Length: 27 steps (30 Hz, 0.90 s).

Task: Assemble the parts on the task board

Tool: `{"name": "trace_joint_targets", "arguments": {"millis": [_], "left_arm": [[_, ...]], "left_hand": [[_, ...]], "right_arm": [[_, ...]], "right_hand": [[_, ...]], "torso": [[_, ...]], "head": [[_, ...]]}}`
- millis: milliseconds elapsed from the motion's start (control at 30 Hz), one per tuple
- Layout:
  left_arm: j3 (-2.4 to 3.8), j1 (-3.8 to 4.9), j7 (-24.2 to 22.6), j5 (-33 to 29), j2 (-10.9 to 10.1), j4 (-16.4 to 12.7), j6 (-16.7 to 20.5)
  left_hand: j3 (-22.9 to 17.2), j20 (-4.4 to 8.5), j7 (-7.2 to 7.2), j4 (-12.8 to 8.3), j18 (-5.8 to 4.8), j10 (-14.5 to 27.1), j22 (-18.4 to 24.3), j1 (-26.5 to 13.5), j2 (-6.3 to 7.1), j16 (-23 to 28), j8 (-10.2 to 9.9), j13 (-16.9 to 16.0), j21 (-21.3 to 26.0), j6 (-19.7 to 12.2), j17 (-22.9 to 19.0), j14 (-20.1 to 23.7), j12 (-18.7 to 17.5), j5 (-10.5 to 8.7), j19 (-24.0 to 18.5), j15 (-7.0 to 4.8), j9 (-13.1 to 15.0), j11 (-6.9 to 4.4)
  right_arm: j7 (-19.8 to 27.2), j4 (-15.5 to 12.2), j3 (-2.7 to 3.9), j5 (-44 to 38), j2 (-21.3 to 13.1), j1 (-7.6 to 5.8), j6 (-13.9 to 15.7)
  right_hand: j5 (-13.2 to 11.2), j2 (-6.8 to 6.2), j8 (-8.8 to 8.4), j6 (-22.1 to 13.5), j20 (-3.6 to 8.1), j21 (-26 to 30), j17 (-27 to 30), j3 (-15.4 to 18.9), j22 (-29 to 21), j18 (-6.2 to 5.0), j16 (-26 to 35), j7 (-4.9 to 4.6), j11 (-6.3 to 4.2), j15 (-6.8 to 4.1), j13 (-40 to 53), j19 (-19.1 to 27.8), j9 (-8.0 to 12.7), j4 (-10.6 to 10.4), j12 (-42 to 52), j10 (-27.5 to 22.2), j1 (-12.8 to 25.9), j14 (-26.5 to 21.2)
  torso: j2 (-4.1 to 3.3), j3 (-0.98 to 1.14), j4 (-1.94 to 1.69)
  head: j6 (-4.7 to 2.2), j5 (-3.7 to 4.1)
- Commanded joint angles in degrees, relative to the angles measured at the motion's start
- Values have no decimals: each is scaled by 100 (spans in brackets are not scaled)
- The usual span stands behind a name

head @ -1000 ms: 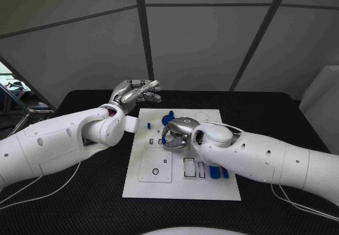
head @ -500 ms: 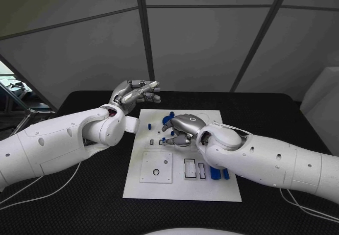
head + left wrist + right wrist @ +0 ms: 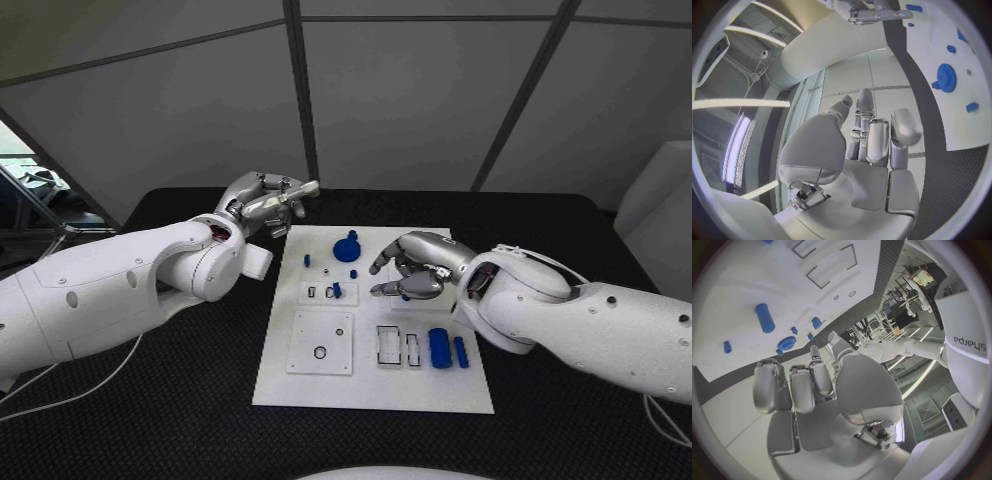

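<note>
Both silver hands (image 3: 411, 268) (image 3: 264, 202) curled, empty, over flat white board (image 3: 372, 385) w/ blue gear (image 3: 346, 248).

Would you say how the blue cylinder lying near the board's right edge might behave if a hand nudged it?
The blue cylinder lies on its side on the flat task board, so it would probably roll. It looks like small rigid plastic, likely light. Its smooth surface may slip between fingers.
</note>
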State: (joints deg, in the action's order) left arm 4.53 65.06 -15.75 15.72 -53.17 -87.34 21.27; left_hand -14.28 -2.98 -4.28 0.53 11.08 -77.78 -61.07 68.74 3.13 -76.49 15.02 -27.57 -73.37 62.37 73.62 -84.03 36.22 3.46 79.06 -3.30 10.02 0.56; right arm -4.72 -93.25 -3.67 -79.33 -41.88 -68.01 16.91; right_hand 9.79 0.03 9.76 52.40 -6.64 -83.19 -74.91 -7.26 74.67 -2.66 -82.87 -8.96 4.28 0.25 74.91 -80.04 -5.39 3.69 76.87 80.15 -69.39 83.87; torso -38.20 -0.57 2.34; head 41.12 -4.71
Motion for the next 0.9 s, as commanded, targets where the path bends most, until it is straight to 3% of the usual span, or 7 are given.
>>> {"name": "trace_joint_targets", "arguments": {"millis": [33,100,233,367,467,633,900], "left_arm": [[8,43,1334,1415,-38,-7,-722],[9,72,2020,2008,-60,-26,-1243],[9,157,2983,2782,-41,-46,-1938],[6,300,3817,3737,27,-53,-2534],[-1,383,4199,4166,94,-38,-2734],[-53,497,4679,4492,316,80,-2896],[-266,630,4898,4632,675,268,-2934]], "left_hand": [[78,2,-39,1,-786,113,-1064,-49,-37,-250,260,-1483,-696,-199,296,-311,1382,-23,374,-50,265,-15],[163,1,-63,148,-871,196,-1638,-198,-172,-309,635,-2579,-1039,-425,361,-288,2406,-80,571,-71,610,4],[408,18,6,424,-927,-35,-1962,-541,-184,-321,1013,-3480,-1212,-498,378,-282,3213,-15,697,-33,924,-64],[1021,101,123,1056,-902,2,-1863,-1267,-119,-322,1698,-3737,-1165,-563,387,-276,3452,-75,639,-104,1527,-165],[1315,158,187,1305,-911,20,-1904,-1230,-101,-322,2050,-3836,-1184,-797,394,-273,3538,-77,650,-168,1894,-193],[1429,141,89,1266,-914,65,-1916,-798,-155,-320,2015,-3844,-1187,-1236,400,-273,3537,-79,648,-116,2015,-142],[1436,90,42,1193,-927,28,-1990,-494,-279,-320,1959,-3939,-1223,-1286,404,-276,3609,-70,678,-72,2011,-95]], "right_arm": [[-19,-182,34,1169,-204,-93,-830],[-23,-266,113,1490,-421,-149,-878],[35,-237,210,1817,-645,-211,-821],[63,-87,257,2014,-774,-277,-760],[58,5,270,2055,-805,-304,-719],[47,128,281,2045,-792,-326,-620],[10,230,284,1911,-729,-334,-553]], "right_hand": [[38,25,26,49,34,24,-368,-23,-13,-75,33,-2,-29,-45,52,30,-2,35,-5,-1,-57,340],[42,34,24,47,36,27,-359,-27,-19,-76,40,-2,-30,-46,44,33,-1,37,-13,-6,-64,338],[57,33,11,29,40,52,-314,-20,-70,-87,71,-5,-28,-48,9,65,6,37,-48,-31,-67,327],[99,3,-11,-4,44,104,-248,6,-168,-107,123,-9,-25,-48,-52,128,20,50,-110,-79,-74,310],[131,-5,-22,-22,45,123,-225,17,-197,-112,144,-12,-23,-48,-79,146,27,57,-139,-99,-82,304],[242,6,-31,-37,46,140,-210,21,-217,-115,162,-16,-22,-48,-85,155,36,66,-149,-103,-105,303],[396,19,-51,-71,47,148,-214,26,-217,-114,168,-24,-18,-47,-91,146,51,69,-159,-102,-115,309]], "torso": [[63,18,20],[92,20,25],[133,32,21],[171,55,13],[194,71,16],[222,83,9],[229,80,11]], "head": [[28,-8],[30,1],[59,-2],[87,-21],[120,-39],[148,-50],[192,-57]]}}
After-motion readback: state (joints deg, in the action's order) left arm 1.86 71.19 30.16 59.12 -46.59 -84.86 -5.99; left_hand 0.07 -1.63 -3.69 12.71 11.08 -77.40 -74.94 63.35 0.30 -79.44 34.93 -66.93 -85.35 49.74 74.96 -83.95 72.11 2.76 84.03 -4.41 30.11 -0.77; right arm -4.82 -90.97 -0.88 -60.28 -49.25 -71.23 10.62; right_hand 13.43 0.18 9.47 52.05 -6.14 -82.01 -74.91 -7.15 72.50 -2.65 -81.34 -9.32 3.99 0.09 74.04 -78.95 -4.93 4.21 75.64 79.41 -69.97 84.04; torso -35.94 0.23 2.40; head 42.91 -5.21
